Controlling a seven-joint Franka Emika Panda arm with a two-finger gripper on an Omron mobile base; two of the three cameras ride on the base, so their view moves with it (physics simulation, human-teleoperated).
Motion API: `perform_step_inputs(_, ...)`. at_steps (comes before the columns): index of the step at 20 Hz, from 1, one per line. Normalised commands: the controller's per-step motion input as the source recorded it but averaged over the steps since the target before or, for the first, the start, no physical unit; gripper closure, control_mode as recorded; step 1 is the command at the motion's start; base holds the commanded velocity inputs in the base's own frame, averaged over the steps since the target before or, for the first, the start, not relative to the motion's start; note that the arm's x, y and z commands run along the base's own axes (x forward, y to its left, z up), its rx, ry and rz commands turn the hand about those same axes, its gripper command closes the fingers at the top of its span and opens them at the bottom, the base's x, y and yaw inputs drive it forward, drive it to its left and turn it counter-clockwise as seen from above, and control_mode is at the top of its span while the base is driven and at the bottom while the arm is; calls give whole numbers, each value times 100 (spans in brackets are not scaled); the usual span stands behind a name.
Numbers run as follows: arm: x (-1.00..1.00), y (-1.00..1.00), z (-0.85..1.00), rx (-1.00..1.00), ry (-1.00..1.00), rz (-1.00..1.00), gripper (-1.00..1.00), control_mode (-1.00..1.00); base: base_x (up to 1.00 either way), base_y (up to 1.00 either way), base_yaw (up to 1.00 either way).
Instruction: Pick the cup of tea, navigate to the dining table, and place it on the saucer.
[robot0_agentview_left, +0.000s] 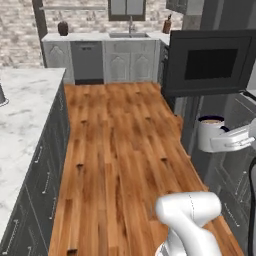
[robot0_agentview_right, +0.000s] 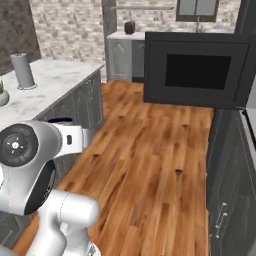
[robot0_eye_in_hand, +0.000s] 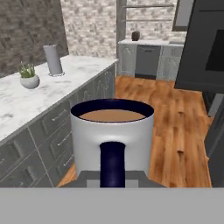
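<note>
Since the gripper (robot0_eye_in_hand: 112, 177) is clamped on the cup of tea (robot0_eye_in_hand: 112, 135) by its dark handle, the mug rides upright and level, which I'd guess is so the tea doesn't slosh while the base drives. It's up in the air over the wood floor (robot0_agentview_left: 120, 150), beside the dining table (robot0_eye_in_hand: 30, 103), near its long edge. That top carries a paper-towel roll (robot0_eye_in_hand: 53, 59) and a plant pot (robot0_eye_in_hand: 29, 80); no saucer spotted yet.
</note>
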Motion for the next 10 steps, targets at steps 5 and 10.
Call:
perform_step_inputs(5,0,0,0,0,0,0,100,100,-67,29,23)
perform_step_inputs(10,0,0,0,0,0,0,100,100,-79,21,21)
